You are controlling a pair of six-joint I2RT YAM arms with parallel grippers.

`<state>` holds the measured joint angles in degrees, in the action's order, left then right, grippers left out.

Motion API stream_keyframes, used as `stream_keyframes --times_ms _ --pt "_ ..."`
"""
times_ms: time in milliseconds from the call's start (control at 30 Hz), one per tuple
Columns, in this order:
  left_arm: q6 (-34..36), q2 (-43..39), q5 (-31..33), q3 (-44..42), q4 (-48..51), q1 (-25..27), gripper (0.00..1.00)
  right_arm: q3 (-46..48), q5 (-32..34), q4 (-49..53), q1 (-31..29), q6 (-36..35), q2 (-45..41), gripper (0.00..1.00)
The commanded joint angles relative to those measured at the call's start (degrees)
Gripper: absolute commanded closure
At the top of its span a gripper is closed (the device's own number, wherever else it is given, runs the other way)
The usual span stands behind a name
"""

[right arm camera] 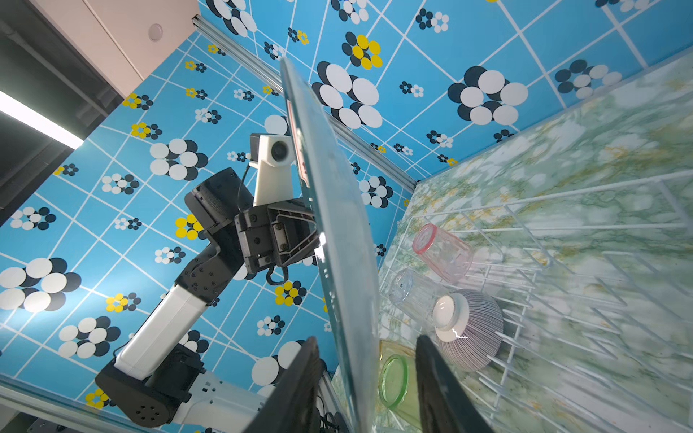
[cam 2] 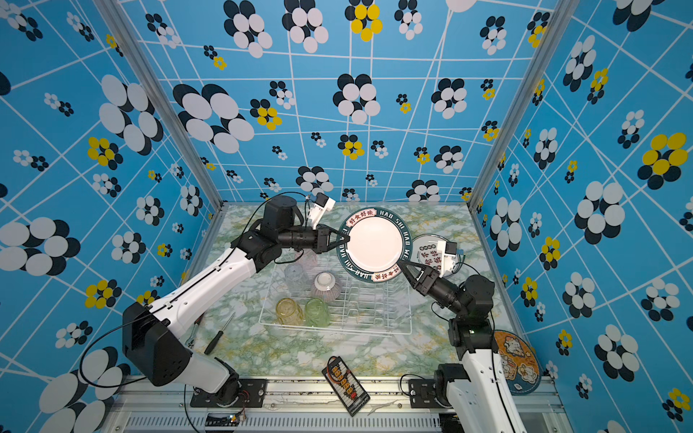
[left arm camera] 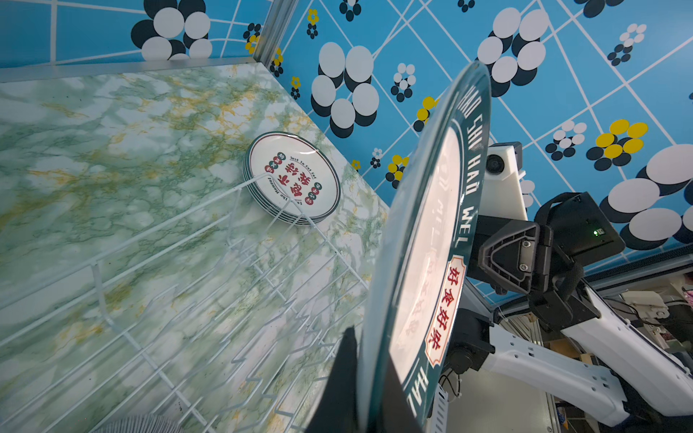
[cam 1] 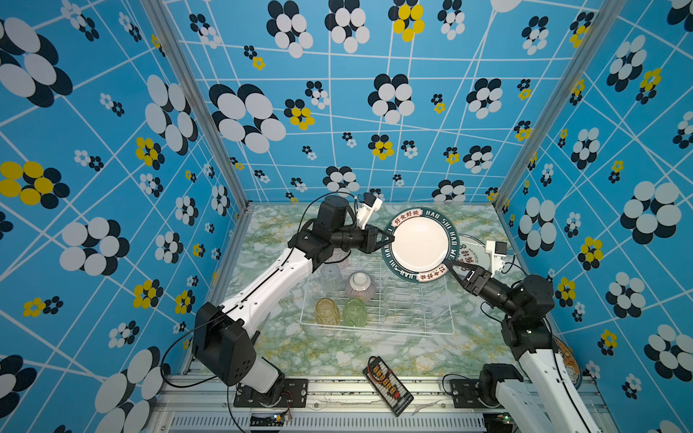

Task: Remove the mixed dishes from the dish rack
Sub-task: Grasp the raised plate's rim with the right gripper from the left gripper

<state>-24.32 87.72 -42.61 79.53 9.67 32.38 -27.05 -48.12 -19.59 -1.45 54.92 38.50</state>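
Heads up, your round white plate with the wide dark green rim [cam 1: 420, 240] is up in the air over the far right part of the white wire dish rack [cam 1: 378, 330]. Its face shows full-on in both top views. The rim carries pale "HAO SHI HAO WEI" lettering plus cream panels with red characters, and the middle is plain glossy white.

Your left gripper [cam 1: 390, 238] is clenched on the plate's left edge, one finger on each face. Your right gripper [cam 1: 450, 268] sits at the lower right edge. The right wrist view shows its two dark fingers [right arm camera: 438, 378] straddling the rim with a gap on both sides, so those jaws are spread and not pinching it.

Down in the rack, a ribbed yellow glass tumbler [cam 1: 327, 311] and a ribbed green glass tumbler [cam 1: 354, 311] sit side by side at the near end. A small purple-striped bowl [cam 1: 360, 286] is upside down just behind them. A clear tumbler [right arm camera: 412, 292] and a pink tumbler [right arm camera: 442, 251] are farther back.

A stack of smaller white plates with thin dark rims and red characters [left arm camera: 294, 178] lies flat on the green marbled tabletop [cam 1: 337, 352], just past the rack's far right corner.
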Motion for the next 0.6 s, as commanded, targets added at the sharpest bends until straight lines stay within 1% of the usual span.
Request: stream_keyframes --times_ms 0,33,100,133,200,233,300,400,467,500,533,567 --pt "-1.4 0.9 -2.8 0.4 -4.7 0.6 0.91 -1.8 2.4 -4.6 -2.5 -0.4 2.2 0.60" --pt "-1.4 1.1 -3.0 0.5 -4.8 0.7 0.91 -2.0 3.1 -5.0 -3.2 -0.6 3.0 0.62" --pt "-1.5 1.5 -3.1 0.6 -5.0 0.9 0.91 -2.2 4.2 -5.4 -4.5 -1.0 4.5 0.70" --pt "-1.5 1.6 -3.2 0.7 -5.0 0.9 0.91 -2.3 4.8 -5.6 -4.7 -1.2 5.1 0.76" --pt "-1.3 1.9 -3.2 0.9 -4.8 0.9 0.91 -2.4 6.1 -5.6 -4.7 -1.2 6.0 0.90" --pt "-1.1 2.0 -3.1 1.1 -4.5 0.9 0.91 -2.4 6.6 -5.5 -6.5 -1.3 6.3 0.95" --pt "-0.4 2.0 -2.7 1.2 -3.6 0.8 0.91 -2.5 7.5 -5.0 -6.6 -1.5 6.2 1.00" --pt "0.7 1.9 -1.3 1.3 -2.2 0.8 0.89 -2.5 8.9 -3.8 -6.6 -2.0 5.6 1.00" --pt "1.5 1.7 0.4 1.4 -0.8 0.8 0.86 -2.6 9.9 -2.9 -6.6 -2.3 4.9 1.00" --pt "2.0 1.6 1.4 1.5 0.2 0.6 0.82 -2.7 10.4 -2.5 -6.6 -2.4 4.5 1.00" --pt "3.1 1.4 2.5 1.6 1.4 0.5 0.70 -2.7 11.2 -2.2 -6.6 -2.4 4.0 1.00" --pt "4.0 1.2 3.6 1.7 2.7 0.4 0.51 -2.9 12.0 -1.7 -6.6 -2.4 3.6 1.00"
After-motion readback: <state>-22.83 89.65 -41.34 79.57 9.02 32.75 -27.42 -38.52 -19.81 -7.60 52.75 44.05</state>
